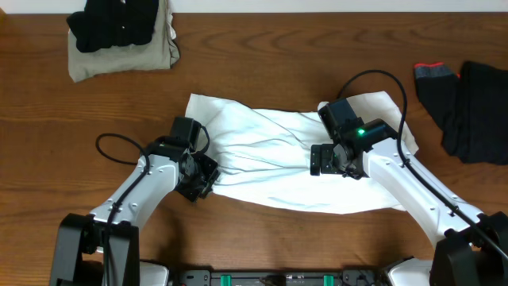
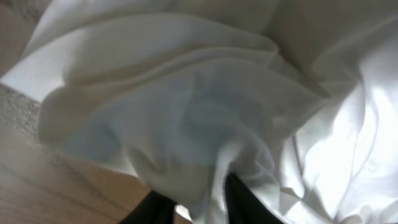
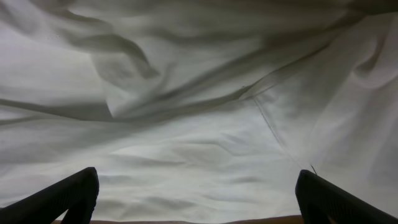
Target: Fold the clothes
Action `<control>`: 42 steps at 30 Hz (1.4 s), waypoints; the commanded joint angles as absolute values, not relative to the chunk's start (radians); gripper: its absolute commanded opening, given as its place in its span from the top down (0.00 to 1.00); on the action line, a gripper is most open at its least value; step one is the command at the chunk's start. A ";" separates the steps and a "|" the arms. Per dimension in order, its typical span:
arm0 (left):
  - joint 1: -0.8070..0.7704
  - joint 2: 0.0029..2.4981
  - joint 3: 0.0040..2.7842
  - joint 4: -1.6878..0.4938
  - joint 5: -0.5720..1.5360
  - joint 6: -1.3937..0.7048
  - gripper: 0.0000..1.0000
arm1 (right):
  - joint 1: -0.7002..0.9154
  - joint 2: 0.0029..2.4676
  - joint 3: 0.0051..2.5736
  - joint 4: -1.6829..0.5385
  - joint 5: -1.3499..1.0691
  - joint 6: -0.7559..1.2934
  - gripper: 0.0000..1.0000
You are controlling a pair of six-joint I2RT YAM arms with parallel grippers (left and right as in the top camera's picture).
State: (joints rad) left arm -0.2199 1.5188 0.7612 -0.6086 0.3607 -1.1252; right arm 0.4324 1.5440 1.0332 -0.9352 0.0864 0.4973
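A large white wrinkly shirt (image 1: 270, 163) lies bunched across the middle of the wooden table (image 1: 262, 56). My left gripper (image 1: 203, 178) is at the shirt's left edge. In the left wrist view its dark fingers (image 2: 245, 202) stand close together with a fold of the white cloth (image 2: 186, 106) pinched between them. My right gripper (image 1: 329, 161) sits over the right half of the shirt. The right wrist view shows its fingers (image 3: 74, 194) spread wide above flat white cloth (image 3: 199, 143), holding nothing.
A folded khaki garment (image 1: 151, 57) with a black one (image 1: 119, 24) on top lies at the back left. More black clothes (image 1: 476, 111) lie at the right edge, one with a red trim (image 1: 435, 73). Bare wood shows in front of the shirt.
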 commanded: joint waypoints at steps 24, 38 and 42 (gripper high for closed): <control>-0.213 1.483 0.812 -0.604 0.379 -1.078 0.94 | 0.427 1.550 1.041 -0.913 0.095 0.523 0.01; -0.213 1.483 0.812 -0.601 -0.021 -1.024 0.83 | 0.447 1.551 0.995 -0.871 0.008 0.523 0.30; -0.213 1.483 0.812 -0.600 -0.020 -1.021 0.74 | 0.481 1.551 0.963 -0.817 -0.063 0.507 0.43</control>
